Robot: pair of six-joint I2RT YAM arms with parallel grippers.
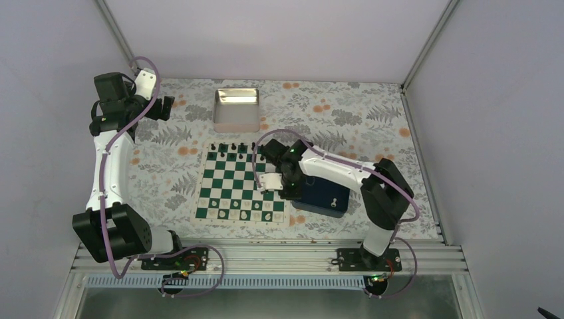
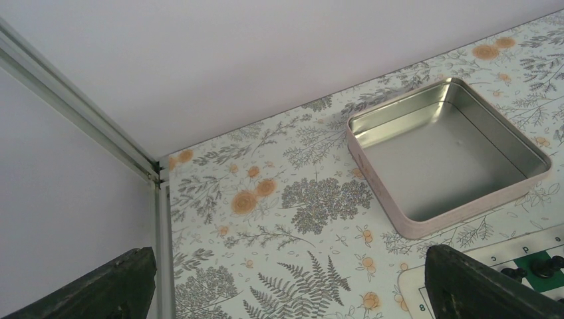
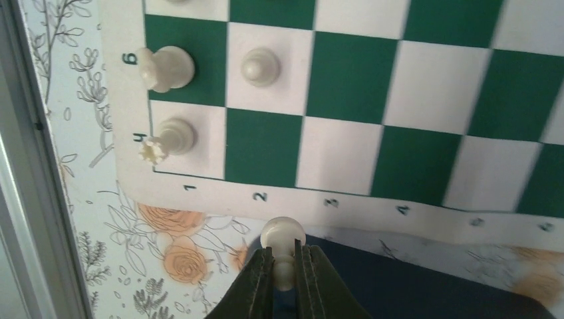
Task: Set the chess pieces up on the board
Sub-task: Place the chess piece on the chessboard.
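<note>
Right end effector point(image 3: 284, 258) is squeezed tight on a little white pawn point(image 3: 282, 234). It holds the pawn just past the edge of the board point(image 3: 399, 86), by the blue tray point(image 3: 412, 286). Three more white pieces point(image 3: 259, 66) stand near the board's corner. Left end effector point(image 2: 289, 266) is wide open with nothing in it, near the metal tin point(image 2: 425, 226) on the worktop point(image 2: 266, 199).

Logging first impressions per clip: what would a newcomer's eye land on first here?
The right gripper, shut on a small cream pawn just off the edge of the green-and-white board. Then the shiny empty tin beyond the board, with the left gripper wide open to its left.
</note>
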